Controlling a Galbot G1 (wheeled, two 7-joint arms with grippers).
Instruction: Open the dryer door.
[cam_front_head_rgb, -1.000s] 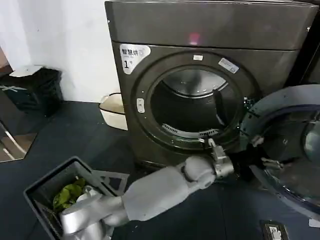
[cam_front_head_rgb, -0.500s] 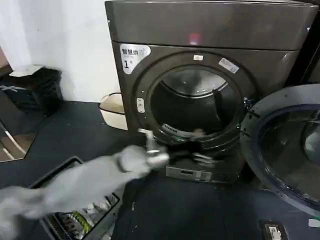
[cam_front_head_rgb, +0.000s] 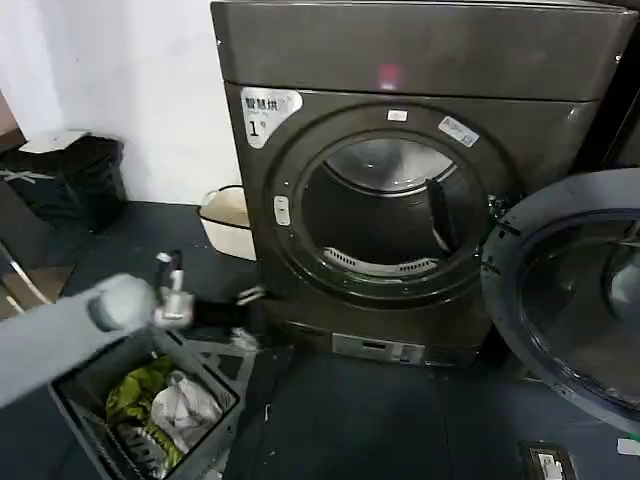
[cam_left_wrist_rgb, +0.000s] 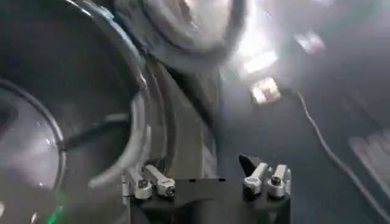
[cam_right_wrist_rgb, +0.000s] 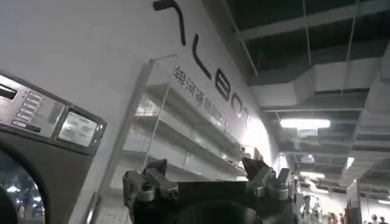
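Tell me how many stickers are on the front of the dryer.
4 that I can see on the dryer: the "1" sticker upper left, two small labels above the opening, one at its left rim.

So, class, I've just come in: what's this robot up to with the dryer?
The dryer is already open: its door is swung wide to the right and the drum mouth is exposed. The left hand is low on the left, near the dryer's bottom corner and above a laundry basket, with its fingers open and holding nothing. The right hand is raised, pointing up towards the ceiling, also open and empty.
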